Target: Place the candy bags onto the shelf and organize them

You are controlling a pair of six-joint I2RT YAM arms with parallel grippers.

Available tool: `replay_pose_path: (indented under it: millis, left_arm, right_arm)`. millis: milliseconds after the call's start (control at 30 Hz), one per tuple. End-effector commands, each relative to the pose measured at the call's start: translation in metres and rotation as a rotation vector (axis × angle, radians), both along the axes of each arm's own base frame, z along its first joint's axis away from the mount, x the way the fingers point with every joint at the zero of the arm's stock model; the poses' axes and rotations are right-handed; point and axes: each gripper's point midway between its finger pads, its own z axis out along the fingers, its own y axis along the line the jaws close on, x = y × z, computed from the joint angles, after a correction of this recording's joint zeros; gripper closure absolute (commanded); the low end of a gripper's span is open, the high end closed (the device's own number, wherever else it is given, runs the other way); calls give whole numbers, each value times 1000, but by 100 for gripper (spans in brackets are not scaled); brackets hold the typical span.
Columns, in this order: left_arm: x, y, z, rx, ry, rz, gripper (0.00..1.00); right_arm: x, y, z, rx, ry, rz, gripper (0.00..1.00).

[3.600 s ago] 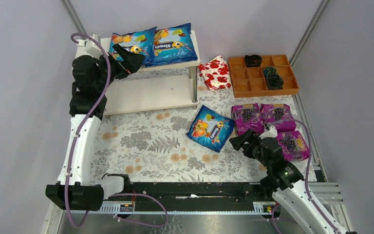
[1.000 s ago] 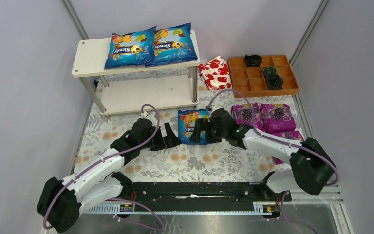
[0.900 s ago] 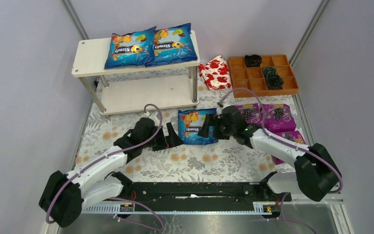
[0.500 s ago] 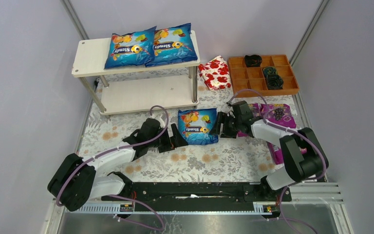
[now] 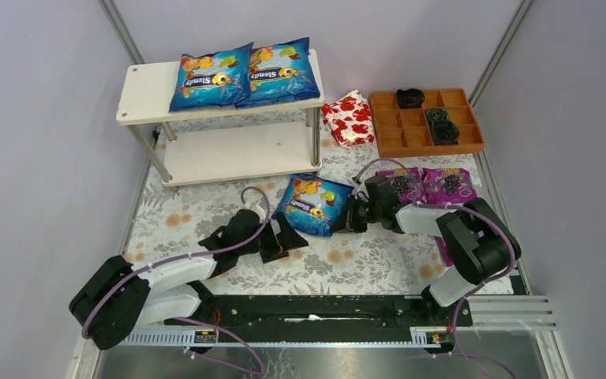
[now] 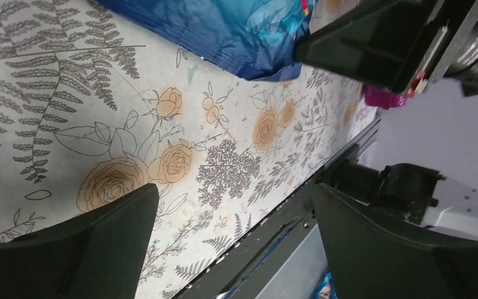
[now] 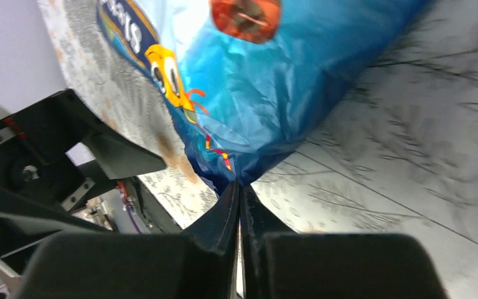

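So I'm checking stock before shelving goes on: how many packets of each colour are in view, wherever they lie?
Blue candy bags: 3 (two on the shelf, one pinched by the right gripper)
Purple candy bags: 3 (two in plain view, one mostly hidden under the right arm)
Red-and-white floral packet: 1
Total: 7

Robot test cell in a lab. Evidence: left arm and right arm bolted to a black rail at the desk's near edge, with purple cables looped along them. Plain grey partition walls on bare metal posts close three sides. The desk wears a floral cloth and is staged with a shelf, a divided tray and candy bags.
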Motion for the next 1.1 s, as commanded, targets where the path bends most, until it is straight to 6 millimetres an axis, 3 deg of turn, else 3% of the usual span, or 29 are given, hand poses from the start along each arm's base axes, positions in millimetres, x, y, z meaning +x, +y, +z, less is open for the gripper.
replay_pose_path:
  millis: [0,100,200,500,667,900,1067]
  left_arm:
    - [12,-9,18,-140,-7,93,1]
    - [11,-9,19,-197,19,129,1]
    - [14,-9,26,-266,23,167,1]
    - [35,-14,47,-443,123,307,1]
    - [45,-8,32,-503,284,470,1]
    - [57,-2,17,-470,338,575,1]
    - [71,-2,21,-483,303,611,5]
  right_arm:
    - [4,47,34,200,-46,-13,100]
    - [-1,64,51,292,-58,-15,100]
    - [-2,67,63,318,-75,-36,100]
    - [-27,73,73,389,-69,-39,100]
    - [-35,76,78,398,-81,-33,100]
    - [-37,77,93,411,-114,-21,100]
    - [-40,77,90,408,-114,-6,100]
